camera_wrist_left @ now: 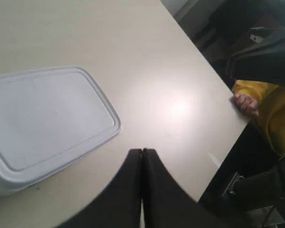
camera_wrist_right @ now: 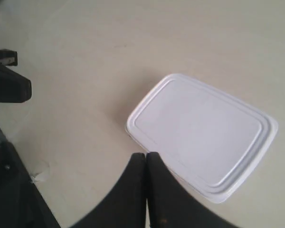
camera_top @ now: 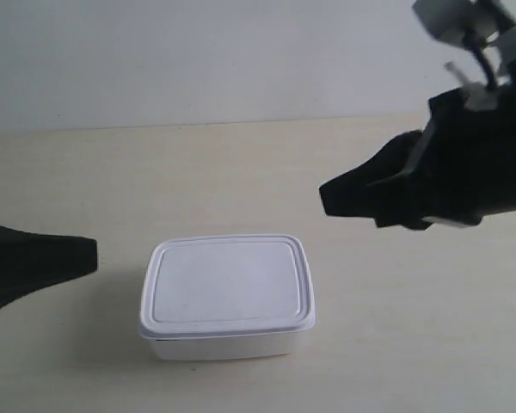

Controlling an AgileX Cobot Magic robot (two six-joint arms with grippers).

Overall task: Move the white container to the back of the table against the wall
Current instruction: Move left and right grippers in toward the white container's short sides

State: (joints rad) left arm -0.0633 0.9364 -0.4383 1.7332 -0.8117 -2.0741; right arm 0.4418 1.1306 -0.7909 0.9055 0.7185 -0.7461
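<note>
The white container (camera_top: 228, 288) stands lidded on the pale table (camera_top: 241, 163), near the front and well away from the wall (camera_top: 198, 60). The arm at the exterior view's left has its black gripper (camera_top: 93, 254) raised, a little to the side of the box. The arm at the exterior view's right holds its gripper (camera_top: 324, 196) raised, above and beyond the box's far corner. In the left wrist view my left gripper (camera_wrist_left: 142, 151) is shut and empty beside the container (camera_wrist_left: 42, 118). My right gripper (camera_wrist_right: 146, 154) is also shut and empty, its tip over the edge of the container (camera_wrist_right: 199, 128).
A person in a yellow sleeve rests a hand (camera_wrist_left: 247, 103) on the table's edge (camera_wrist_left: 213, 78). The other arm's black gripper (camera_wrist_right: 12, 88) shows across the table in the right wrist view, with dark equipment (camera_wrist_right: 9, 190) below it.
</note>
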